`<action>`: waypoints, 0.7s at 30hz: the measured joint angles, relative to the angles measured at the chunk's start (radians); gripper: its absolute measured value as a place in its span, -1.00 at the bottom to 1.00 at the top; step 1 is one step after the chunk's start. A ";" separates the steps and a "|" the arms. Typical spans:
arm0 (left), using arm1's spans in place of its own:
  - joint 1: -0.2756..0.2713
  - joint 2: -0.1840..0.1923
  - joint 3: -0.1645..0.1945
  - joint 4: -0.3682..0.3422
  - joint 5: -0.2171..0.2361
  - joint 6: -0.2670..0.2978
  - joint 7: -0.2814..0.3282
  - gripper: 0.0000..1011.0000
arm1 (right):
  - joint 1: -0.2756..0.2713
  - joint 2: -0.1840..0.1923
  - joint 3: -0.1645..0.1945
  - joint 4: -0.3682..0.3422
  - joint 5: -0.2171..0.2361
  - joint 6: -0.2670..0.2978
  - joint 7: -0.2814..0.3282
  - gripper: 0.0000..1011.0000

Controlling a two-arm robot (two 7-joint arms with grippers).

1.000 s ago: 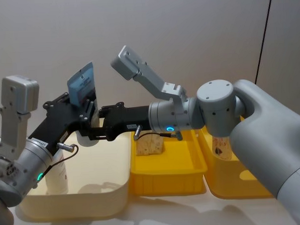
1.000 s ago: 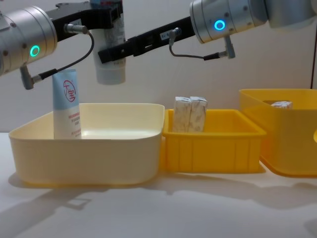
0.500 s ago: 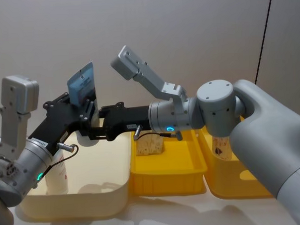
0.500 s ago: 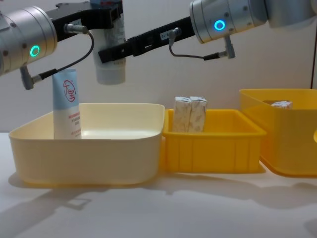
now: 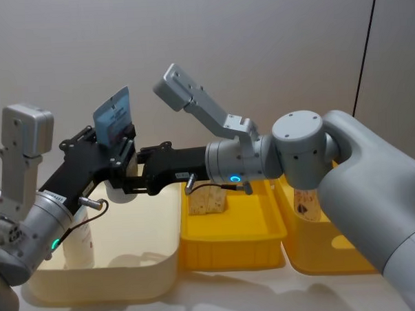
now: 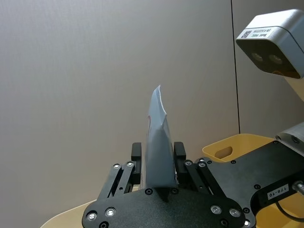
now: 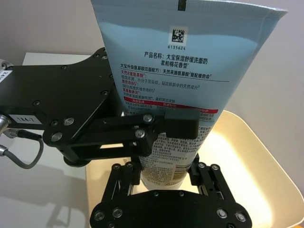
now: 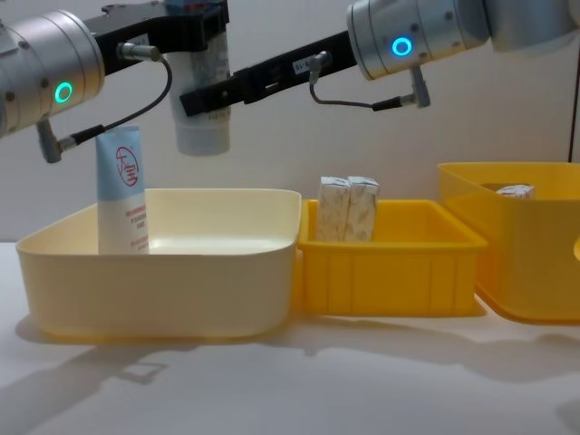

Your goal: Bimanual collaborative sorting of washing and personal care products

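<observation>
A light-blue tube (image 5: 114, 117) (image 8: 205, 54) hangs cap-down above the cream bin (image 8: 163, 281). My left gripper (image 5: 123, 147) (image 6: 158, 159) is opening around its upper body, one finger crossing the printed label (image 7: 183, 61). From the right, my right gripper (image 5: 136, 176) (image 7: 164, 173) (image 8: 204, 95) closes on the tube's lower end near the white cap. A second light-blue tube (image 8: 121, 190) with a red logo stands upright in the cream bin's left corner. Two beige patterned packs (image 8: 348, 208) (image 5: 208, 200) stand in the small yellow bin (image 8: 390, 272).
A larger yellow bin (image 8: 535, 254) stands at the right with another pack (image 8: 515, 191) inside. The three bins sit side by side on a white table (image 8: 290, 390). Both arms meet high over the cream bin.
</observation>
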 joint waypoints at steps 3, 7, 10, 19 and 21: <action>0.000 0.000 0.000 0.000 0.000 0.000 0.000 -0.07 | 0.000 0.000 0.000 0.000 0.000 0.000 0.000 0.09; 0.000 0.000 0.000 0.000 0.000 0.000 0.000 0.18 | 0.000 0.000 0.000 0.000 0.000 0.000 0.000 0.09; 0.000 0.000 0.000 0.000 0.000 0.000 0.000 0.37 | 0.000 0.001 0.000 0.000 0.000 0.000 -0.001 0.09; 0.000 0.000 0.000 0.000 0.000 0.000 0.000 0.88 | -0.001 0.021 0.007 -0.020 -0.002 0.012 -0.037 0.09; 0.000 0.000 0.000 0.000 0.000 0.000 0.000 0.98 | -0.001 0.027 0.009 -0.026 -0.004 0.016 -0.049 0.09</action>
